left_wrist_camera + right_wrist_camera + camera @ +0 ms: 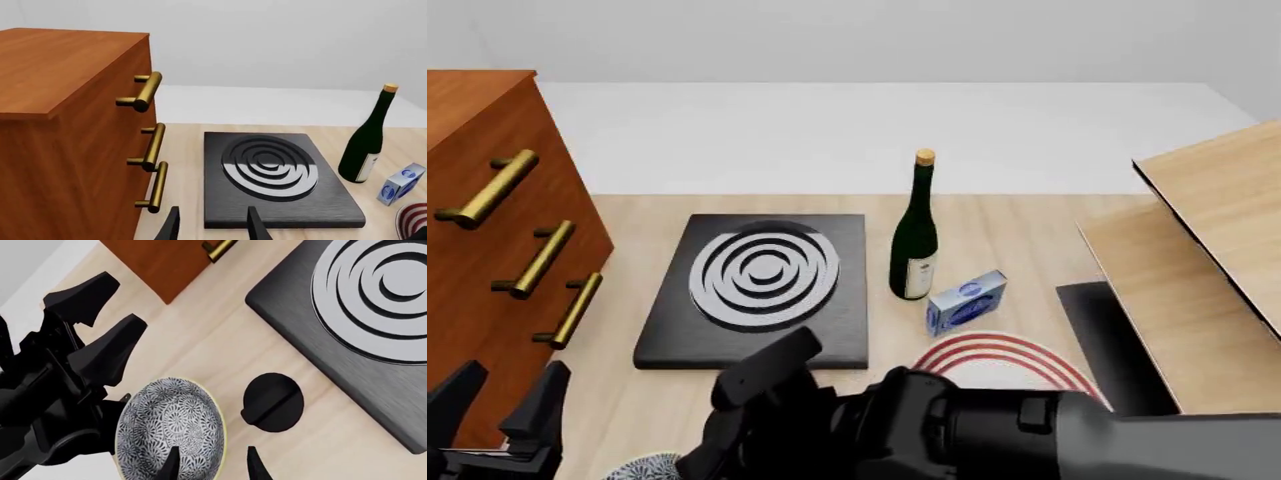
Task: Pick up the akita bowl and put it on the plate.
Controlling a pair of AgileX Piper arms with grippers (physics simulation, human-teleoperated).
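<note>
The akita bowl (170, 432), blue-and-white patterned inside with a pale rim, stands on the table at the near left; in the front view only a sliver (647, 468) shows beneath my right arm. My right gripper (212, 462) is open just above it, one finger over the inside and one outside the rim. My left gripper (497, 400) is open and holds nothing, beside the bowl and close to the drawers. The plate (1001, 352), white with red rings, lies right of the bowl, partly hidden by the right arm.
A wooden drawer cabinet (494, 220) with brass handles stands at the left. A black stove (761, 285) with white rings sits mid-table, with a dark wine bottle (916, 240) and a small blue box (965, 300) to its right. Wooden shelves (1201, 260) rise at the right.
</note>
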